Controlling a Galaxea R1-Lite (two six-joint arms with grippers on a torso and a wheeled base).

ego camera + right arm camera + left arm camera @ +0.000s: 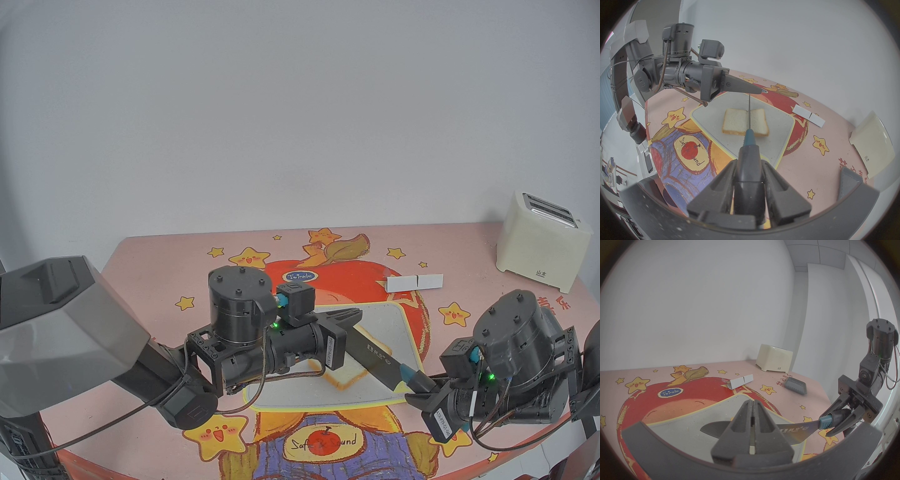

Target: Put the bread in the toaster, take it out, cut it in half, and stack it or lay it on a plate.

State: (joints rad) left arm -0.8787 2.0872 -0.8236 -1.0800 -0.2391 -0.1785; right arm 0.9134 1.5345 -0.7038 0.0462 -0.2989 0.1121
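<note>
A slice of white bread [737, 122] lies flat on the pale cutting board [778, 137]. My right gripper [749, 165] is shut on the teal-collared handle of a knife [375, 359], whose blade runs edge-on over the middle of the slice. I cannot tell whether the blade touches the bread [350, 377]. My left gripper [355, 314] is shut with nothing in it and hovers over the board's far side, just above the blade [793, 430]. The cream toaster [542, 240] stands at the table's far right corner.
A folded white card [414, 282] lies just beyond the cutting board [394, 319]. A small dark grey tray [796, 385] sits on the table near the toaster [774, 358]. The pink table's front edge runs close below both arms.
</note>
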